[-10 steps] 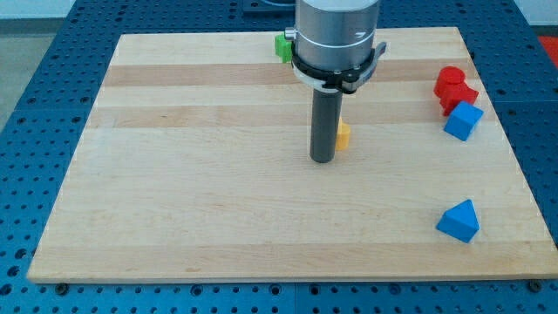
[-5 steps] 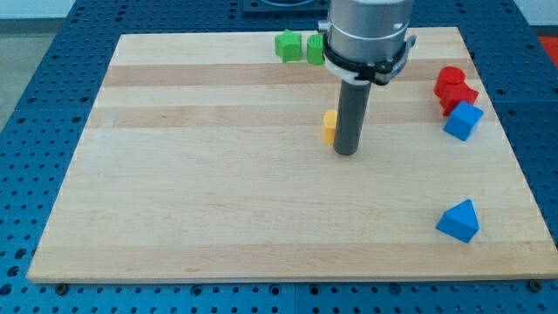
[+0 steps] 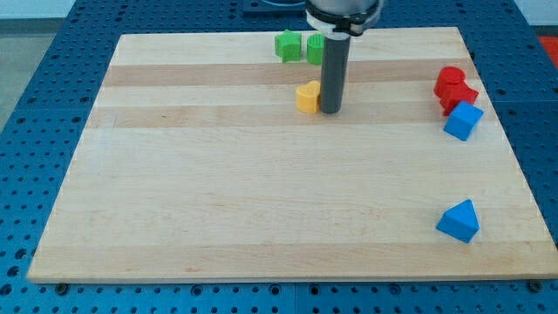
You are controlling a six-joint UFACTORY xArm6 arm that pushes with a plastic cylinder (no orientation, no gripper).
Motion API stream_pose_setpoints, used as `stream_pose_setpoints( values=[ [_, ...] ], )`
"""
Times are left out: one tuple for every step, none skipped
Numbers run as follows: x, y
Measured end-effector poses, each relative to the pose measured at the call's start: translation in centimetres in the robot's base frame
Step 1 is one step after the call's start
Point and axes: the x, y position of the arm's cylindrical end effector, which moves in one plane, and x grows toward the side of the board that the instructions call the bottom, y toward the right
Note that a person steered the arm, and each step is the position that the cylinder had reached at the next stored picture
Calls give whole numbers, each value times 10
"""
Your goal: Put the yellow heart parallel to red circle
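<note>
The yellow heart [image 3: 307, 97] lies on the wooden board [image 3: 218, 192] above the middle, near the view's top. My tip [image 3: 330, 111] stands right against the heart's right side. The red circle [image 3: 450, 80] sits at the board's right edge, touching a second red block [image 3: 461, 97] just below it. The rod rises from the tip and its upper part hides a piece of one green block.
Two green blocks [image 3: 287, 45] [image 3: 314, 49] sit at the board's top edge, just above the heart. A blue block [image 3: 463, 121] lies below the red ones at the right. A blue triangular block [image 3: 459, 221] lies at the lower right.
My tip has moved up the view and round to the heart's right side. The yellow heart has shifted left and up, towards the green blocks.
</note>
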Motion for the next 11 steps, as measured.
stream_pose_setpoints(
  values=[
    [-1,-8],
    [-1,-8],
    [-1,-24],
    [-1,-37],
    [-2,-40],
    [-6,-40],
    [-9,-47],
    [-9,-69],
    [-9,-83],
    [-9,-103],
    [-9,-110]
  ],
)
